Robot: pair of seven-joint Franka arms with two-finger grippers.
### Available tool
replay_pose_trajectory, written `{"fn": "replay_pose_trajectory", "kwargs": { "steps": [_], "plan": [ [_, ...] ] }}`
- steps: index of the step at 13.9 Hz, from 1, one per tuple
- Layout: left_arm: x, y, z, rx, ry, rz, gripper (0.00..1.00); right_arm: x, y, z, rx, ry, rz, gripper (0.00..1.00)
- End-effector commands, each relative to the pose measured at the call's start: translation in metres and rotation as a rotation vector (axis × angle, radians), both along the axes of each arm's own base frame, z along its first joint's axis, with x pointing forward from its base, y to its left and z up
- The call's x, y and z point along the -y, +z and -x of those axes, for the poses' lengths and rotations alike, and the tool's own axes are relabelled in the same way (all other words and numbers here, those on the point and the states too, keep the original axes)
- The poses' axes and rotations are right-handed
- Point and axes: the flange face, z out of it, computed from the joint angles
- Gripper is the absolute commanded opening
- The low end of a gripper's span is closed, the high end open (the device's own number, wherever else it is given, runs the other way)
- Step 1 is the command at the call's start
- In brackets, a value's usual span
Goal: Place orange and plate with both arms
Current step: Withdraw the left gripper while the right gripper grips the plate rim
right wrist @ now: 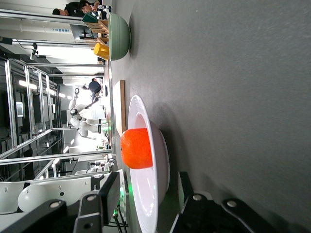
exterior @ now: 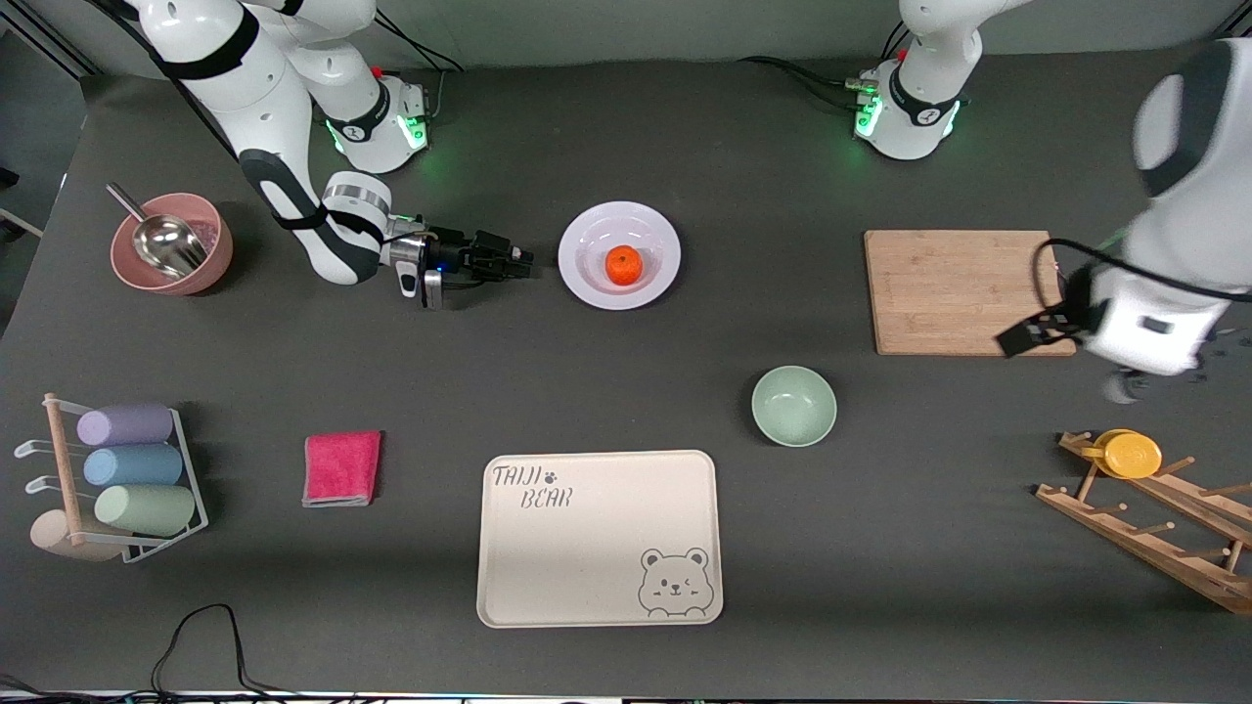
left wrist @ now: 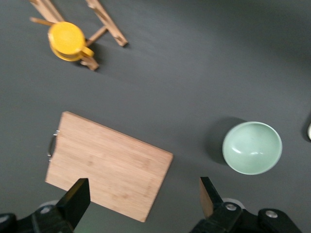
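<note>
The orange (exterior: 623, 265) sits in the middle of the white plate (exterior: 587, 284), which rests on the table between the two arm bases. My right gripper (exterior: 523, 260) lies low and level at the plate's rim, on the side toward the right arm's end. It is open. In the right wrist view the plate's rim (right wrist: 158, 160) shows between the fingers of the right gripper (right wrist: 148, 177), with a gap on each side, and the orange (right wrist: 136, 148) sits farther in. My left gripper (exterior: 1027, 334) hangs open and empty over the cutting board's edge.
A wooden cutting board (exterior: 963, 291) lies toward the left arm's end, and a mint-green bowl (exterior: 793, 405) sits nearer the camera. The bear tray (exterior: 599, 536), a pink cloth (exterior: 341, 467), a pink bowl with scoop (exterior: 171, 244), a cup rack (exterior: 127, 479) and a wooden rack with yellow cup (exterior: 1130, 455) stand around.
</note>
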Motion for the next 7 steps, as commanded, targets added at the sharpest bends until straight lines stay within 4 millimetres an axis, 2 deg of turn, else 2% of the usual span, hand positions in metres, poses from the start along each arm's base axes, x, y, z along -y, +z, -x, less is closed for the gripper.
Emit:
{"fn": "replay_pose_trajectory", "kwargs": {
  "steps": [1,3,5,6,7],
  "plan": [
    [-0.047,0.006,0.000,-0.014,-0.024,0.011,1.00,-0.018,-0.006,0.001,0.029,-0.017,0.022,0.56],
    [-0.105,0.012,0.007,-0.018,-0.060,0.006,1.00,-0.032,-0.008,0.003,0.036,-0.026,0.014,0.56],
    [-0.116,0.021,0.015,-0.020,-0.082,-0.017,1.00,-0.039,-0.009,0.003,0.039,-0.026,0.011,0.56],
    [-0.112,0.027,0.017,-0.016,-0.094,-0.016,1.00,-0.042,-0.009,0.003,0.045,-0.027,0.010,0.56],
    [-0.117,0.032,0.021,-0.009,-0.099,0.014,1.00,-0.044,-0.010,0.002,0.049,-0.038,0.009,0.56]
  ]
}}
